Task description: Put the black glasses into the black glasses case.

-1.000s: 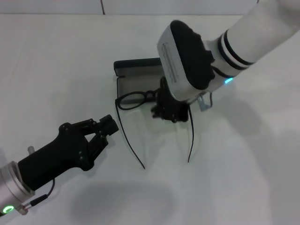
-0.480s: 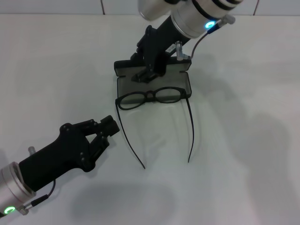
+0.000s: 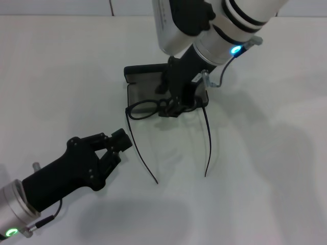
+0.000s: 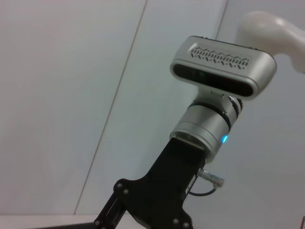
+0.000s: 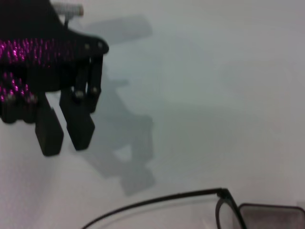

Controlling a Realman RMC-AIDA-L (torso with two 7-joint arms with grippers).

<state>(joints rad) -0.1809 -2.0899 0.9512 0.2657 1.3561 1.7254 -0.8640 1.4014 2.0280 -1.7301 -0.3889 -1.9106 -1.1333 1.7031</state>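
- Right gripper (image 3: 171,107) is raised above the glasses (image 3: 145,109) bridge, frame centre; grip unclear.
- Glasses straddle the open case (image 3: 140,74) front edge, temples on table, not stowed.
- Left gripper (image 3: 116,145) idle lower left, slightly open, empty.

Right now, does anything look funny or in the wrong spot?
Yes. The black glasses are only half in: the lenses sit at the front edge of the open black glasses case, while the unfolded temple arms stick out onto the table. The right gripper is above the frame. The left gripper hangs nearby.
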